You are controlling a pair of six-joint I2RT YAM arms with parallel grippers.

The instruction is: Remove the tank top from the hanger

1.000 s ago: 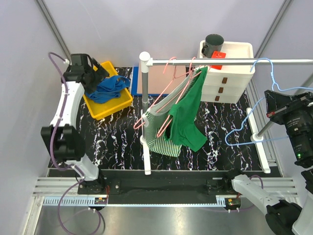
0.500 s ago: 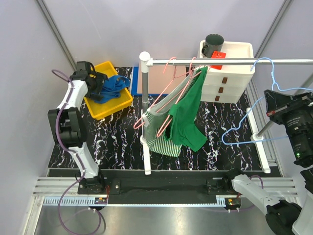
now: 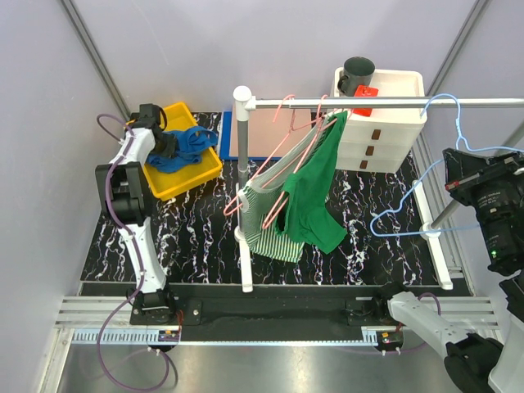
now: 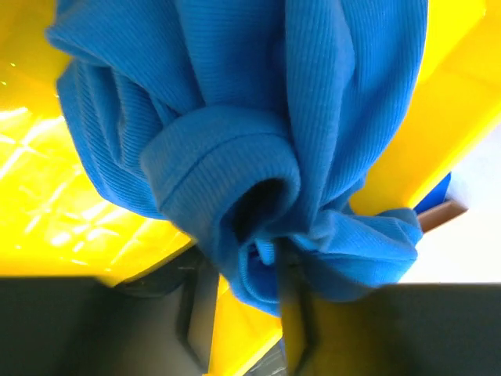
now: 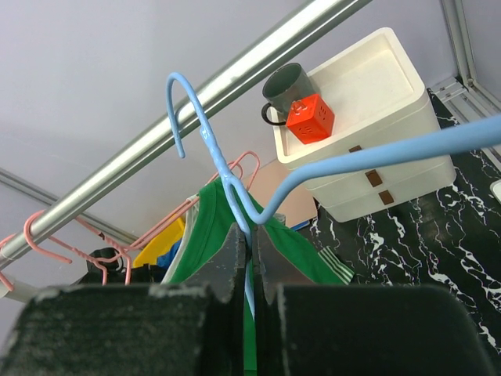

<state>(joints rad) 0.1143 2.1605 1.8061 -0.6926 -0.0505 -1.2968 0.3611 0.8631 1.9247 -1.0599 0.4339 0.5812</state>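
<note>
The blue tank top [image 3: 182, 147] lies bunched in the yellow bin [image 3: 190, 176] at the back left. My left gripper [image 3: 160, 141] is at the bin's left side. In the left wrist view its fingers [image 4: 291, 305] stand close together with a fold of the blue tank top [image 4: 235, 117] pinched between them. The bare light-blue hanger [image 3: 401, 219] hangs at the right, its hook [image 3: 434, 101] at the rail. My right gripper [image 5: 252, 251] is shut on the blue hanger [image 5: 235, 192] at its neck, just below the hook.
A metal rail [image 3: 385, 104] on a white post [image 3: 243, 188] crosses the middle. Pink hangers [image 3: 282, 135] on it carry a green top [image 3: 315, 201] and a striped one [image 3: 266, 221]. Behind stands a white drawer unit [image 3: 381, 123] with a dark mug [image 3: 357, 74] and a red cube [image 3: 364, 98].
My left arm has folded up, its elbow moving toward the bin, and its wide-open jaws have closed on the blue cloth. The hanger in the right gripper has swung slightly left.
</note>
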